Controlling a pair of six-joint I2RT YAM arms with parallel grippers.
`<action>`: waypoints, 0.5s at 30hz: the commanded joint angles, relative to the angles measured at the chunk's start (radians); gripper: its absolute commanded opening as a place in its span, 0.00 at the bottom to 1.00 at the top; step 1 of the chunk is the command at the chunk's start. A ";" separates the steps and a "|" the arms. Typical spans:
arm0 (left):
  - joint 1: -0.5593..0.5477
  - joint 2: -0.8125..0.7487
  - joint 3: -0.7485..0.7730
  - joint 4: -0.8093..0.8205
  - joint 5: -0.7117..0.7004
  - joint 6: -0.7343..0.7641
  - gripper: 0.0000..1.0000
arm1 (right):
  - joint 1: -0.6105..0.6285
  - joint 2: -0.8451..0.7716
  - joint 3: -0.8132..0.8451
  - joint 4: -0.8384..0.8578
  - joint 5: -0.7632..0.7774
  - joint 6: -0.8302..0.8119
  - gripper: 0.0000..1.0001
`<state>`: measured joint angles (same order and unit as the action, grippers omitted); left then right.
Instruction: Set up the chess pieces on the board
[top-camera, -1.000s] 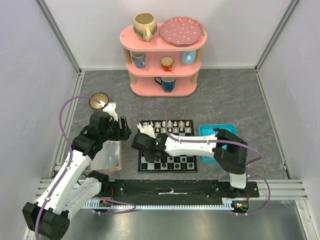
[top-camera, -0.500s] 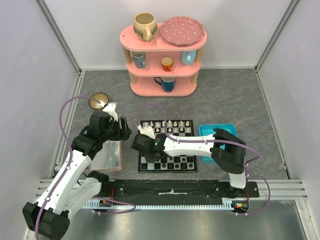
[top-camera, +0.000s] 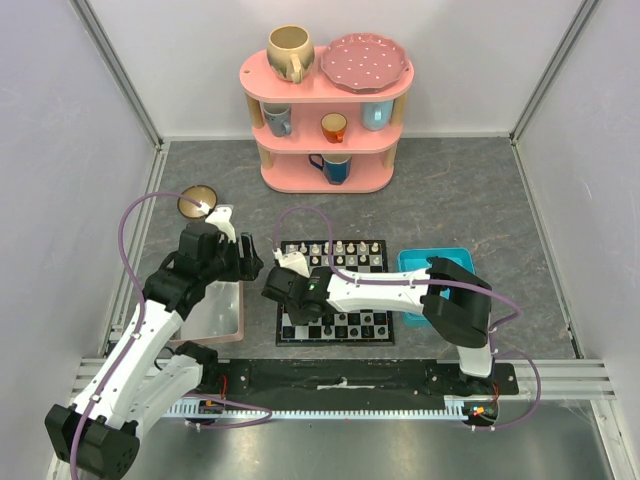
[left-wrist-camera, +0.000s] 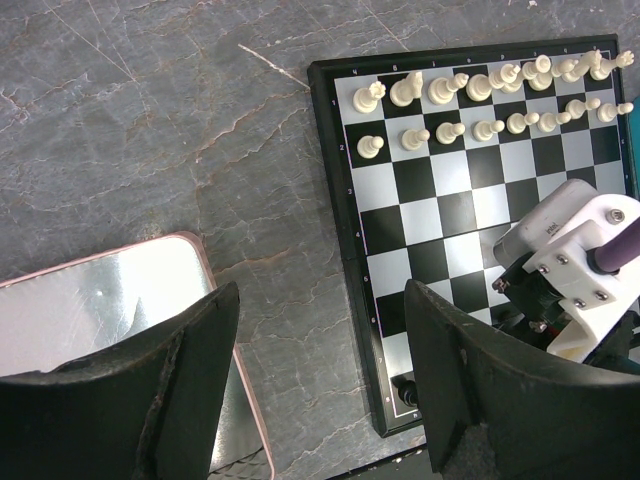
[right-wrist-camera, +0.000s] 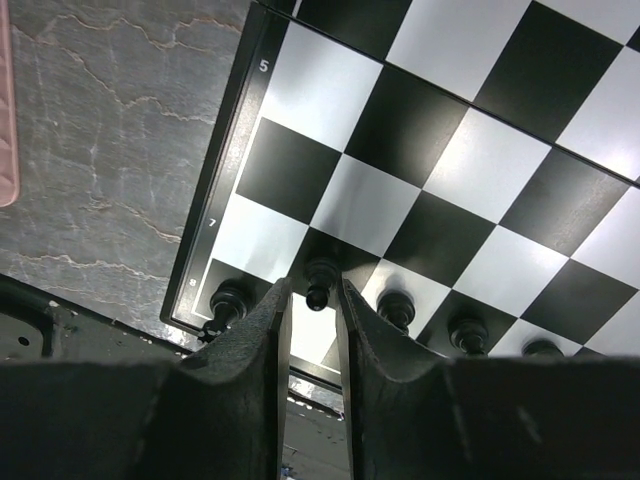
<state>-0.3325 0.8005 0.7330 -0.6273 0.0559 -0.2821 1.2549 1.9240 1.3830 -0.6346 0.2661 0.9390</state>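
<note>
The board (top-camera: 335, 342) lies just ahead of the arm bases. Cream-white chess pieces (top-camera: 335, 250) fill its two far rows, seen close up in the left wrist view (left-wrist-camera: 480, 100). Black pieces (top-camera: 350, 322) stand along the near rows. My right gripper (top-camera: 288, 303) hangs low over the board's near left corner. In its wrist view its jaws (right-wrist-camera: 313, 288) are slightly open, and a black pawn (right-wrist-camera: 319, 283) stands on a dark square between the tips with a gap on each side. A black rook (right-wrist-camera: 228, 300) occupies the corner. My left gripper (left-wrist-camera: 320, 300) is open and holds nothing, above the table beside the board's (left-wrist-camera: 440, 215) left edge.
A pink-rimmed grey tray (top-camera: 215, 325) sits left of the board, under the left arm. A blue tray (top-camera: 420, 262) lies at the board's right. At the back, a pink shelf (top-camera: 325, 130) carries cups and a plate. A small brown bowl (top-camera: 197, 203) sits far left.
The right jaws have parted a little, leaving the black pawn standing free on its square. Neither arm has visibly shifted.
</note>
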 joint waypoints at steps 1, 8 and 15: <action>0.000 -0.001 0.025 0.014 0.005 -0.009 0.74 | 0.005 -0.011 0.054 0.007 0.015 0.006 0.31; 0.001 -0.006 0.025 0.012 -0.001 -0.009 0.74 | -0.025 -0.100 0.036 0.001 0.054 0.014 0.33; 0.000 -0.004 0.025 0.014 0.005 -0.009 0.74 | -0.202 -0.394 -0.175 -0.017 0.160 0.037 0.36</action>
<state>-0.3325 0.8001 0.7330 -0.6273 0.0555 -0.2821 1.1767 1.7332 1.3174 -0.6331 0.3195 0.9428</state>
